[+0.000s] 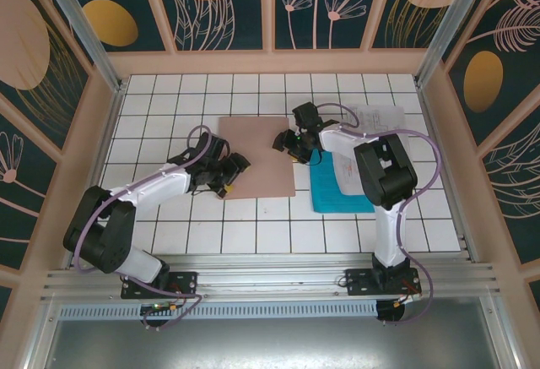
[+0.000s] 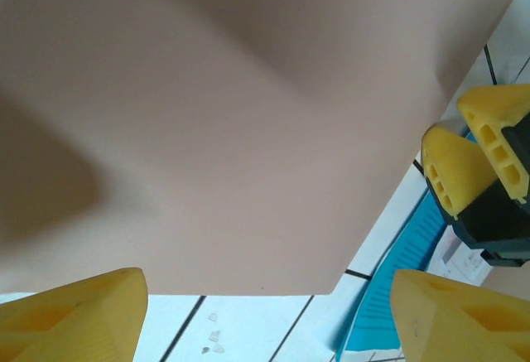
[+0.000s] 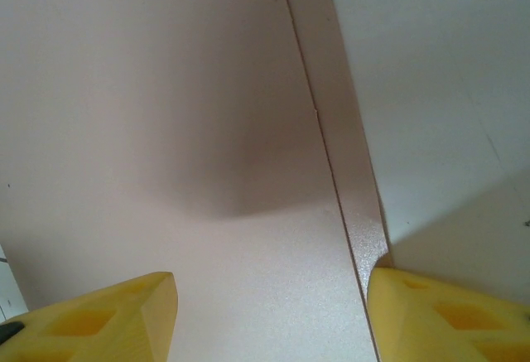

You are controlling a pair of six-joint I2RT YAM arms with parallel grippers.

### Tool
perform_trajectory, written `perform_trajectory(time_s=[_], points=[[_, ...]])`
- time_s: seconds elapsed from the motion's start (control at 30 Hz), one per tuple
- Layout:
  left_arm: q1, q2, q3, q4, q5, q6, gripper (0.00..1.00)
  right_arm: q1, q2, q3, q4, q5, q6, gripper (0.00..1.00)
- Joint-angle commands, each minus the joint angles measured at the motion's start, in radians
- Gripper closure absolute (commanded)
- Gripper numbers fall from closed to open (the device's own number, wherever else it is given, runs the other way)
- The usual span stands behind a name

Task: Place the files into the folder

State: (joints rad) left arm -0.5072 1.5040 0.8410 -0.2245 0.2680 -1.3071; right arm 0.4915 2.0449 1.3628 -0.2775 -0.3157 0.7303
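Folder (image 1: 257,154): flat on the white-tiled desk (image 1: 194,234), about the middle, long sides running 12 to 6 o'clock, with no sheet lying on it.
Folder edge: in the right wrist view the folder (image 3: 166,130) shows two layers, the upper one set slightly back from the lower.
Left claw (image 1: 234,176): at the folder's 7 o'clock corner, over its left edge.
Left claw state: in its own view the left claw (image 2: 265,320) has its yellow fingers spread wide. The corner of the folder (image 2: 232,130) lies ahead of them and bare desk (image 2: 248,329) between them, with nothing pinched.
Right claw (image 1: 285,145): at the folder's 3 o'clock edge, pointing towards 9 o'clock.
Right claw state: in its own view the right claw (image 3: 269,316) has its jaws apart, with folder surface between the fingers. The right finger sits at the folder's edge where the desk (image 3: 431,89) begins, and no grip can be seen.
Across the folder: the left wrist view catches the right claw (image 2: 474,155) at 3 o'clock, its two yellow tips parted.
Teal sheet (image 1: 333,193): flat on the desk at 4 o'clock from the folder, just beside its right edge. In the left wrist view the teal sheet (image 2: 389,296) lies past the folder's corner.
White sheets (image 1: 380,120): at 2 o'clock from the folder, outside it. One overlaps the teal sheet's far part, partly hidden by the right arm.
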Motion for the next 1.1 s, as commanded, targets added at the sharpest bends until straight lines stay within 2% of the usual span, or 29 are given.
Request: perform_trajectory(time_s=[0.0,0.5,0.73,0.93,1.07], points=[[-0.015,-0.022,-0.046,0.059,0.031,-0.092,0.22,-0.001,0.016,0.014,-0.014,0.007,-0.014,0.36],[-0.035,-0.112,-0.226,0.206,-0.034,-0.339,0.21,0.007,0.015,-0.033,-0.059,0.044,-0.003,0.38],[-0.037,-0.082,-0.252,0.271,-0.066,-0.363,0.25,0.006,0.018,-0.027,-0.063,0.037,0.000,0.38],[-0.039,-0.054,-0.288,0.390,-0.083,-0.392,0.34,0.006,0.022,-0.028,-0.065,0.026,0.002,0.38],[-0.043,-0.046,-0.282,0.383,-0.076,-0.397,0.34,0.006,0.026,-0.029,-0.066,0.024,0.004,0.38]])
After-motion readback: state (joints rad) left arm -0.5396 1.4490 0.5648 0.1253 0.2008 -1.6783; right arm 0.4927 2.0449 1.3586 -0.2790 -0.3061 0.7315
